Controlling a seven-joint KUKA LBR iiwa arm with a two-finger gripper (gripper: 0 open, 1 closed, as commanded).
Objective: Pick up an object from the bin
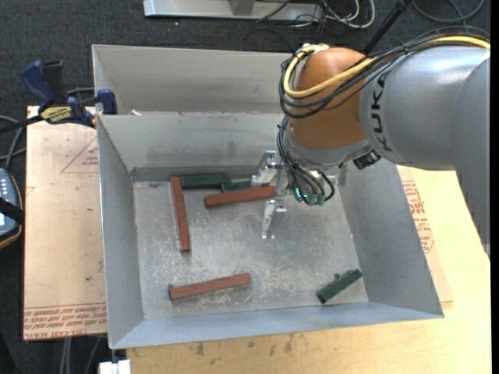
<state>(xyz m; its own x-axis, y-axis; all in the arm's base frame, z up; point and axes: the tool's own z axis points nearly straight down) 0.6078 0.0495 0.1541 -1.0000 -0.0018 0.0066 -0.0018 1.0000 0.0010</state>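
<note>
closest to the lens is the grey arm (437, 107) with its orange wrist cover (331, 100), reaching in over the bin's right wall. below the cover the claw (270, 193) stands wide. its fingers (270, 220) are set apart, one toward the far wall and one toward the near edge. the right end of a red-brown bar (234, 198) lies between them. that bar sits on the far half of the floor of the bin (117, 232), nearly parallel to the far wall and a little tilted. the fingers look apart from its sides, so i would not call it held yet.

to do this step well, the claw should be low enough that both fingers pass the bar's sides before they close, and they should close across its narrow width. a grip at the very end risks the bar swinging down on the lift; a hold nearer the middle would likely be steadier.

a dark green bar (204, 181) lies just behind, along the far wall, its right end close to the far finger. it could get nudged or pinched. a second red-brown bar (181, 213) lies lengthwise toward the left wall, well clear. a third red-brown bar (209, 287) rests by the near edge, and a short dark green block (339, 285) sits near the near right corner, both well apart from the claw.
</note>
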